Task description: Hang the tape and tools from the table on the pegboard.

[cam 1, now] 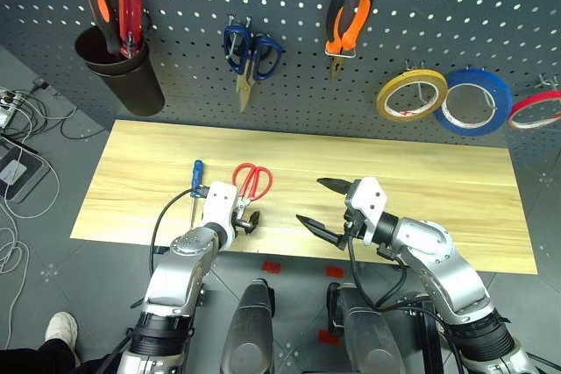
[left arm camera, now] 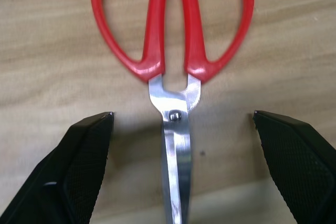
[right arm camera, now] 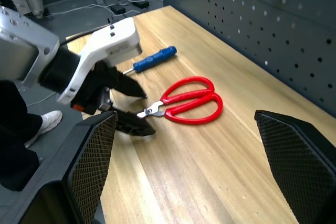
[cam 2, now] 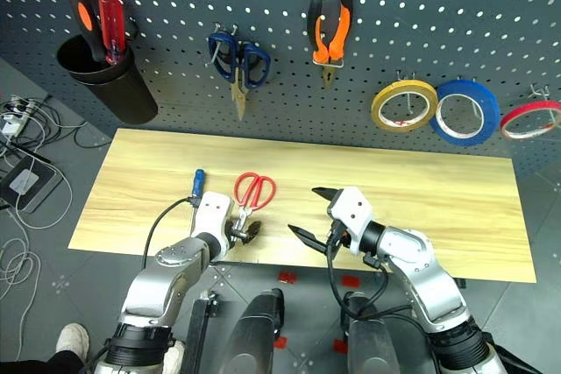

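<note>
Two robot arms have smooth silver-grey metal shells and black ribbed collars near the shoulders. Each wrist carries a white plastic housing. A black cable loops beside each forearm. The left gripper (cam 1: 248, 219) and right gripper (cam 1: 320, 207) each have two pointed black fingers (left arm camera: 79, 166) with finely textured inner pads.

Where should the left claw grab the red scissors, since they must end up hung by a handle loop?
Probably at the blades near the pivot. The scissors lie flat and closed, blades toward the open left claw, which straddles them. Coming down from above and closing across the narrow blades would leave both loops free.
</note>
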Controlling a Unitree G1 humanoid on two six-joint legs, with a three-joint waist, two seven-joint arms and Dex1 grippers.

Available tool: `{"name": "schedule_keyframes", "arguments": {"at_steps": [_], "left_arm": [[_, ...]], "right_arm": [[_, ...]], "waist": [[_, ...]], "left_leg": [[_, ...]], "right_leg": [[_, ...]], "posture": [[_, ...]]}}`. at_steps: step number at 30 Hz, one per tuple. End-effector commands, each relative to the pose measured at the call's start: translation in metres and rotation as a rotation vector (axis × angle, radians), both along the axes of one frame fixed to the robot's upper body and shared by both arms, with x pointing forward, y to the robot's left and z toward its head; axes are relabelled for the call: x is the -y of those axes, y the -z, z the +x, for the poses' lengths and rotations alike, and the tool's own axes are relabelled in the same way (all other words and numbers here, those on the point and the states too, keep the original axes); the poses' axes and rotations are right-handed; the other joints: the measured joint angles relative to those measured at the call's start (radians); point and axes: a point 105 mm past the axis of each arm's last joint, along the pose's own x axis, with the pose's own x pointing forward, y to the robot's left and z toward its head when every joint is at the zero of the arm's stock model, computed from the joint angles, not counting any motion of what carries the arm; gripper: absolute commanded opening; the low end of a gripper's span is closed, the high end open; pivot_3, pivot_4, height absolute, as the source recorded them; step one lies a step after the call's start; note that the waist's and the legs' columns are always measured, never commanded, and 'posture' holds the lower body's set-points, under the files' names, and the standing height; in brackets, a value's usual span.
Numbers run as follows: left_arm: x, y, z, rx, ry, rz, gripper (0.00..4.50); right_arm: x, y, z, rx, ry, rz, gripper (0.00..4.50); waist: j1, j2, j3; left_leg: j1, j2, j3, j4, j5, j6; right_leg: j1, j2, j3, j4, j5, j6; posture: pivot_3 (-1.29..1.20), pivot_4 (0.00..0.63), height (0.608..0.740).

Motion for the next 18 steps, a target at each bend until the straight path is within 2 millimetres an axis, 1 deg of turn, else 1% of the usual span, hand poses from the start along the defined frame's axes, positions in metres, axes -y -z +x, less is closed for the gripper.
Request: {"name": "schedule_keyframes", "arguments": {"at_steps": [1, 4, 11, 14, 15, 18], "left_arm": [[-0.006, 0.011, -0.004, -0.044, 0.005, 0.037, 4.32], [-0.007, 0.014, -0.005, -0.057, 0.01, 0.022, 3.62], [-0.004, 0.011, -0.002, -0.048, 0.022, 0.006, 1.41], [-0.004, 0.01, 0.001, -0.042, 0.018, 0.007, 0.5], [-0.004, 0.01, 0.002, -0.039, 0.018, 0.007, 0.35], [-0.003, 0.008, 0.004, -0.03, 0.034, 0.019, 0.35]], "right_arm": [[-0.005, -0.011, -0.006, 0.034, -0.016, 0.029, 4.49], [-0.005, -0.01, -0.005, 0.033, -0.011, 0.028, 4.5], [-0.004, -0.013, 0.0, 0.046, 0.003, 0.027, 4.5], [-0.004, -0.013, 0.003, 0.057, 0.007, 0.025, 4.5], [-0.004, -0.014, 0.004, 0.062, 0.008, 0.025, 4.5], [-0.004, -0.015, 0.005, 0.07, 0.008, 0.028, 4.5]], "waist": [[-0.003, 0.002, 0.006], [-0.007, 0.004, 0.012], [-0.008, 0.005, 0.017], [-0.008, 0.006, 0.017], [-0.008, 0.006, 0.017], [-0.008, 0.006, 0.017]], "left_leg": [[0.0, 0.0, 0.0, 0.0, 0.0, 0.0], [0.0, 0.0, 0.0, 0.0, 0.0, 0.0], [0.0, 0.0, -0.001, 0.0, 0.0, 0.0], [0.0, 0.0, -0.001, -0.001, 0.0, -0.001], [0.0, 0.0, -0.001, -0.001, 0.0, -0.001], [0.0, 0.0, -0.001, -0.001, 0.001, -0.002]], "right_leg": [[0.0, 0.0, 0.0, 0.0, 0.0, 0.0], [0.0, 0.0, 0.0, 0.0, 0.0, 0.0], [0.0, 0.0, 0.0, 0.0, 0.0, 0.0], [0.0, 0.0, 0.0, 0.0, 0.0, 0.0], [0.0, 0.0, 0.0, 0.0, 0.0, 0.0], [0.0, 0.0, 0.0, 0.0, 0.0, 0.0]], "posture": [[0.1, 0.505, 0.74], [0.1, 0.506, 0.74], [0.1, 0.497, 0.74], [0.1, 0.481, 0.74], [0.1, 0.481, 0.74], [0.1, 0.46, 0.74]]}}
